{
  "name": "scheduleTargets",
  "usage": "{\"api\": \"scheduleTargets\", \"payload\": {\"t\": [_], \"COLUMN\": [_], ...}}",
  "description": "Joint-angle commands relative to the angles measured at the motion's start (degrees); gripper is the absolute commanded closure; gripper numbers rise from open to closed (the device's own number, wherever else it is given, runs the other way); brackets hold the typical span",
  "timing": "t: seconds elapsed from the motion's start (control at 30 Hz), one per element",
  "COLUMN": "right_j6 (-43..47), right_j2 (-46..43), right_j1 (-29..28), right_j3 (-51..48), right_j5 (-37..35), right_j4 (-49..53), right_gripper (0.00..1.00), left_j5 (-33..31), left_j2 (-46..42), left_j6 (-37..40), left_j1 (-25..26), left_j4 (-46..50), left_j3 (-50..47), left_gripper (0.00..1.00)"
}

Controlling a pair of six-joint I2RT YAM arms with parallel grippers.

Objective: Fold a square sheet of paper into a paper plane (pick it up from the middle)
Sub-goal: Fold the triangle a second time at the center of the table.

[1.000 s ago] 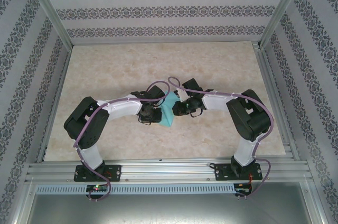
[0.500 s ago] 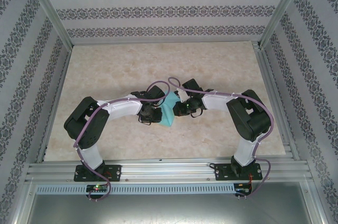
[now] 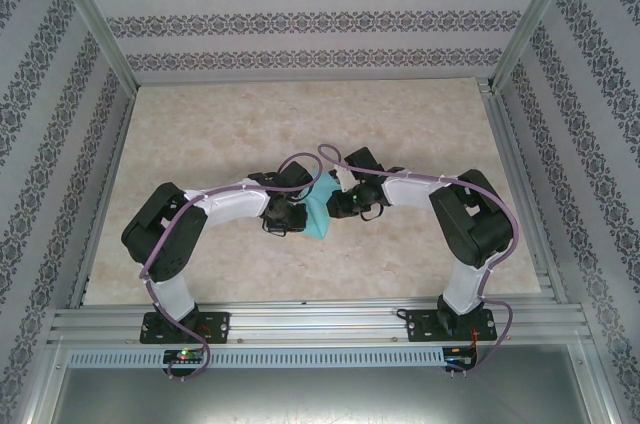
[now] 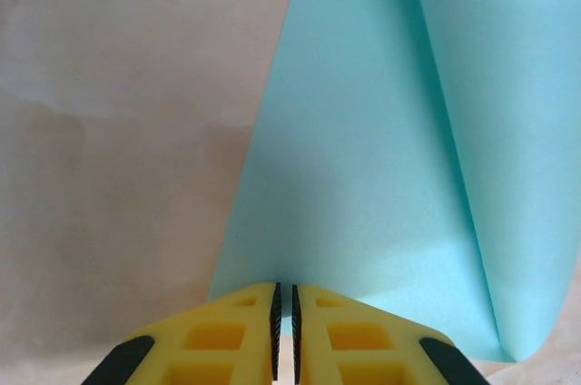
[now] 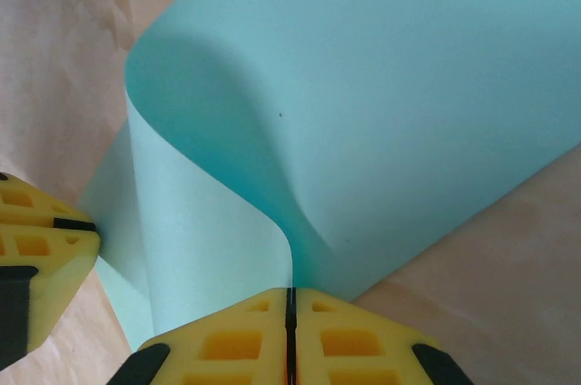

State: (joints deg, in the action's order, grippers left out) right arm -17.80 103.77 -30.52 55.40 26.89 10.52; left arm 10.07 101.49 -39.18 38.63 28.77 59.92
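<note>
The square sheet of paper [image 3: 318, 216] is turquoise and sits between the two wrists at the table's middle. My right gripper [image 5: 290, 292] is shut on one edge of the sheet [image 5: 381, 85], which curls up from the table into its jaws. My left gripper [image 4: 283, 287] stands at the opposite edge of the sheet [image 4: 381, 176]. Its jaws are a narrow slit apart and the paper edge lies just past the tips. A long crease runs down that side. One yellow left finger [image 5: 45, 253] touches the paper's edge in the right wrist view.
The beige marbled table [image 3: 300, 124] stretches behind and to both sides of the arms. Patterned walls and metal posts [image 3: 95, 29] enclose it. An aluminium rail [image 3: 320, 319] runs along the near edge by the arm bases.
</note>
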Motion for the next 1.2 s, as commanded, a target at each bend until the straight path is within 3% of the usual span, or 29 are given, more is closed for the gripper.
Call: {"api": "scheduleTargets", "payload": {"t": [0.0, 0.67, 0.93, 1.17], "right_j6": [-0.1, -0.5, -0.3, -0.9], "right_j2": [0.5, 3.2, 2.7, 2.1], "right_j1": [-0.4, -0.4, -0.2, 0.0], "right_j3": [1.3, 0.2, -0.3, -0.9], "right_j5": [1.0, 0.2, -0.4, -0.2], "right_j4": [0.2, -0.7, -0.3, -1.2], "right_gripper": [0.90, 0.89, 0.90, 0.91], "left_j5": [0.0, 0.3, -0.9, 10.1], "left_j2": [0.9, 0.4, -5.8, -9.5], "left_j6": [1.2, 1.3, -1.8, -6.8], "left_j1": [0.3, 0.3, -0.4, -6.6], "left_j4": [1.9, 1.8, -0.2, -11.3], "left_j3": [0.8, 0.8, 0.1, -3.2], "left_gripper": [0.84, 0.84, 0.84, 0.83]}}
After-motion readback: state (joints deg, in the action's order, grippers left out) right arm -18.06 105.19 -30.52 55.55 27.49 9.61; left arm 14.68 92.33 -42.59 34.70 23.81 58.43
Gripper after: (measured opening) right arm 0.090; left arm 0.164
